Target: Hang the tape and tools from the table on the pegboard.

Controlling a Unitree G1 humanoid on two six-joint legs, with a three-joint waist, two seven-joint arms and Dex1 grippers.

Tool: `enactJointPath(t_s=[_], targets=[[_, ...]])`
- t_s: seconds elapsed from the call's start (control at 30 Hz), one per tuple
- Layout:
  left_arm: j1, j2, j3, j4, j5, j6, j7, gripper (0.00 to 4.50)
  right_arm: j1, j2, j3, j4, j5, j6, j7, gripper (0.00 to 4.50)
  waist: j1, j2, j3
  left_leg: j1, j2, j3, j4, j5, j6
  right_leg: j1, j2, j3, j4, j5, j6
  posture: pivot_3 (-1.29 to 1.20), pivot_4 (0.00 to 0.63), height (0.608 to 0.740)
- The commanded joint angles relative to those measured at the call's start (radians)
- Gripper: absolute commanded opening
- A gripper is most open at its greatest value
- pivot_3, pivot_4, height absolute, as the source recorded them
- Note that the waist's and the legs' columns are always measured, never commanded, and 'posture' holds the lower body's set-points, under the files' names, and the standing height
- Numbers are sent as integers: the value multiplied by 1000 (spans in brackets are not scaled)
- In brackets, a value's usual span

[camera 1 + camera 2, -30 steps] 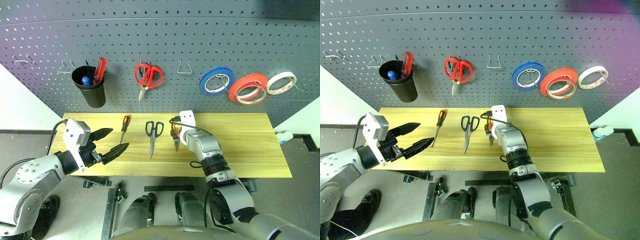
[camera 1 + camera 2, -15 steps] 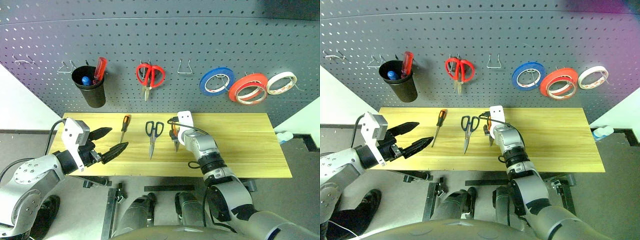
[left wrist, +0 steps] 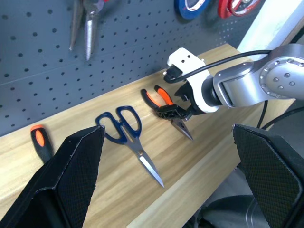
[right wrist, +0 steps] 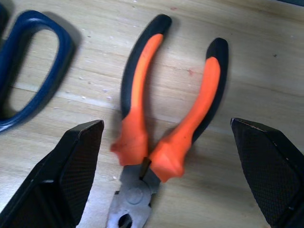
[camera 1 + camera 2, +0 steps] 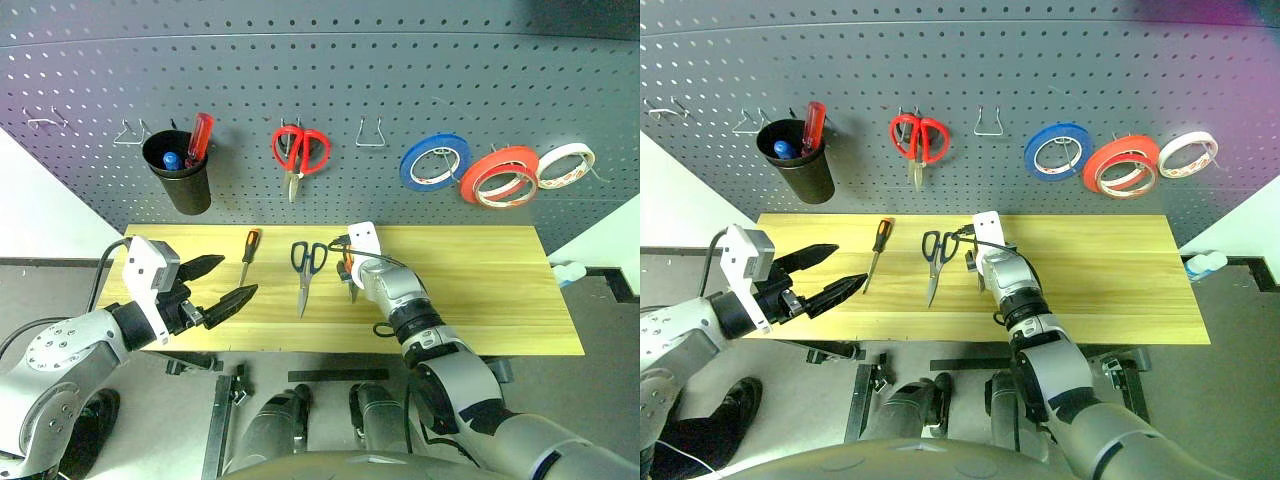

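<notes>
Workshop — dark pegboard (image 5: 320, 90) hung with tools and tape rolls, plank table (image 5: 480, 290) below

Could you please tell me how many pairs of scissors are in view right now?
2: the red-handled scissors hang on the pegboard, and the dark-handled scissors lie on the table between the screwdriver and the pliers.

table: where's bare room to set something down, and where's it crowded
Bare planks run from the pliers to the table's right end. Crowded: the left-middle, with screwdriver, scissors, pliers and both grippers, left, right.
</notes>
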Motion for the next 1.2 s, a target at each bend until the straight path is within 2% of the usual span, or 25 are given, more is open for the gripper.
enactJointPath(t_s=[0.03,0.27,0.37,0.57,0.93,1.03,1.1,1.2], targets=[[5,20,38,-38,-23,-1,1,4500,-32,9,2,20,-10,-22,-15,4479,1,0,3,0,0,0,0,0,0,0,0,0,0,0,0,-30,268,740],[20,25,40,-43,-28,-4,8,4500,-37,16,10,58,-17,-35,-22,4479,0,-2,7,0,0,0,0,0,0,0,0,0,-1,0,0,-27,271,740],[21,26,41,-47,-31,-3,13,4500,-43,16,11,73,-17,-29,-11,3913,1,-2,7,0,0,0,0,0,0,0,0,0,0,0,0,-21,273,740],[21,28,48,-51,-38,2,21,4500,-48,6,35,89,-45,-37,-29,2082,1,-3,10,0,0,0,0,0,-1,0,0,0,-1,0,0,-18,277,740],[16,30,49,-42,-42,0,21,4500,-57,-5,43,107,-54,-81,-4,2083,1,-3,11,0,0,0,-1,0,-1,0,0,0,-1,0,0,-22,276,740],[17,30,46,-38,-40,-3,21,4500,-37,-17,3,88,-12,-99,33,2083,1,-3,13,0,0,0,-1,0,-1,0,0,0,-1,0,0,-25,276,740],[16,29,44,-35,-40,-4,20,4500,-17,-23,-23,51,42,-112,135,2083,1,-4,14,0,0,0,-1,0,-1,0,0,0,-1,0,0,-30,274,740],[15,28,41,-29,-38,-8,16,4500,4,-45,-35,3,54,-97,161,2083,1,-4,14,0,0,0,-2,0,-1,0,0,0,-3,0,0,-34,274,740]])
